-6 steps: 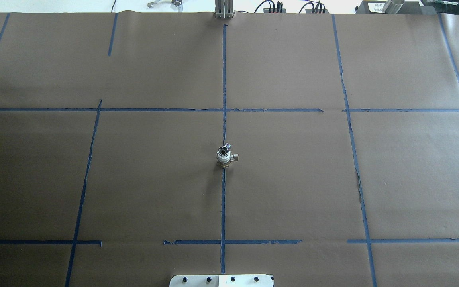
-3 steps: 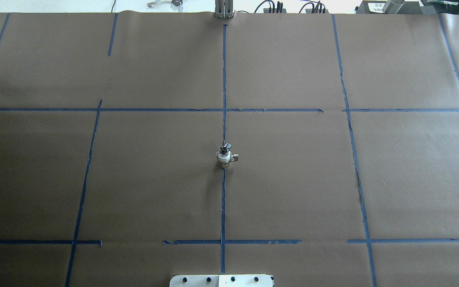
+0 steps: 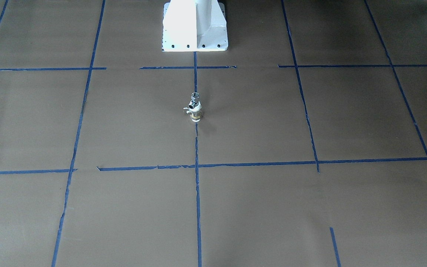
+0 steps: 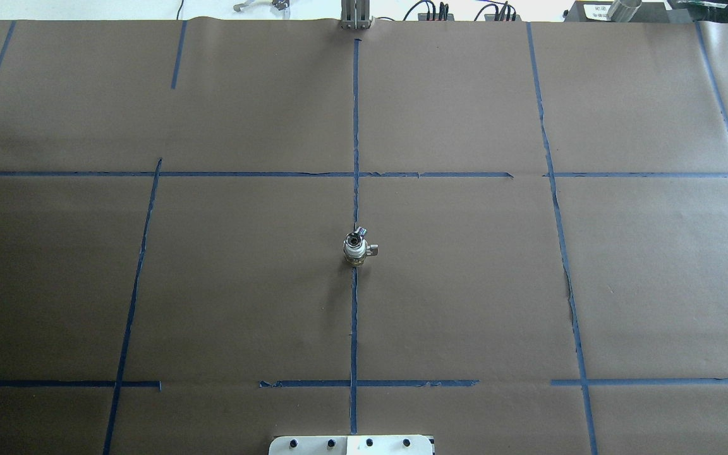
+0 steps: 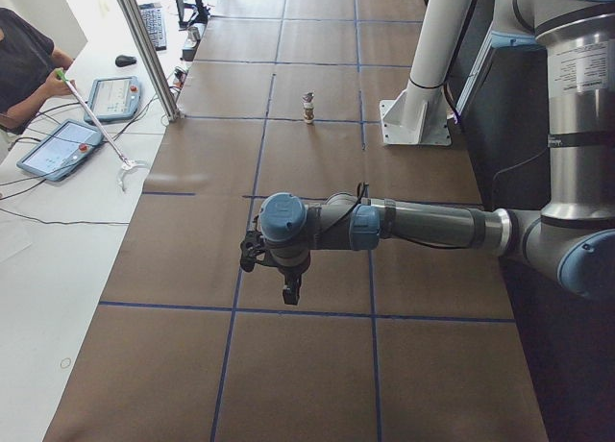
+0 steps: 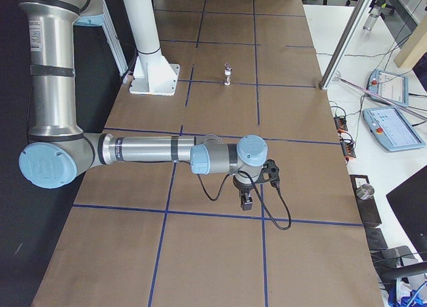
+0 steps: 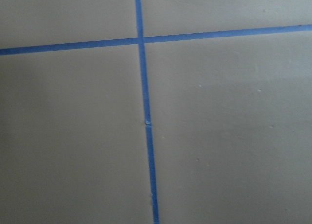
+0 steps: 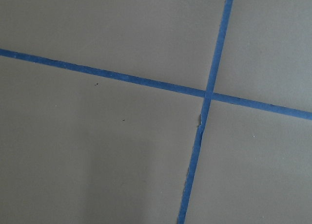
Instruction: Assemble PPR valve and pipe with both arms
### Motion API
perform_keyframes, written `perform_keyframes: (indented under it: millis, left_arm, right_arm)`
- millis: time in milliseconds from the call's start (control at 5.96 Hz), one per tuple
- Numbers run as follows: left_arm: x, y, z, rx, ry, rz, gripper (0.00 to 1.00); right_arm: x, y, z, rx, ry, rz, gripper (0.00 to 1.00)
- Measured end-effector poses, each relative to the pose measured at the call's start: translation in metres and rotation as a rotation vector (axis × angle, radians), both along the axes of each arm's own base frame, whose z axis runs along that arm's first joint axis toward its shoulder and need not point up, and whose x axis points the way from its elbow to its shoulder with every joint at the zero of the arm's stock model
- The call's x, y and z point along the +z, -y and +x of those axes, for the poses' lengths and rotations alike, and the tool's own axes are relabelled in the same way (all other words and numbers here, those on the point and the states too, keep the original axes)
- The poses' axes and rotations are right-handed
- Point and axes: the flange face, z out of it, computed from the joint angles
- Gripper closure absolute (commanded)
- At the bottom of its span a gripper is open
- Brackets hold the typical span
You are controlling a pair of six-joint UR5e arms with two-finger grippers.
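Dead centre of the table in the overhead view, the valve [image 4: 356,248] stands upright on the middle strip of blue tape [image 4: 354,328]. It has a chrome top, a white collar and a brass foot, and a little stub pokes out toward 3 o'clock. The white robot base [image 4: 351,445] sits at 6 o'clock from it, well apart.

Nothing is touching the valve. Both arms are out at the table ends and only show in the side views. The left gripper [image 5: 288,293] hangs pointing down over the brown paper [image 5: 317,365], close to a tape crossing. The right gripper [image 6: 245,201] does the same at the other end. Honestly can't tell whether either set of fingers is released or clenched from those angles. Both wrist cams just show paper and a tape cross, with no fingers in shot.
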Motion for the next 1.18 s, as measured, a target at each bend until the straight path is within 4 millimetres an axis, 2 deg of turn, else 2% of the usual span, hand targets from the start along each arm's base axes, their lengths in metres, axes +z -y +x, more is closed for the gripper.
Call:
perform_keyframes:
  millis: [336, 1175]
  left_arm:
    - [0.0129, 0.0023, -0.0041, 0.003, 0.068, -0.005, 0.0]
    - [0.0174, -0.0033, -0.0076, 0.004, 0.108, -0.017, 0.0]
  right_arm:
    - [0.0049, -0.0008, -0.0015, -0.003, 0.001, 0.008, 0.0]
    - [0.0099, -0.0055, -0.0008, -0.001, 0.0, -0.002, 0.0]
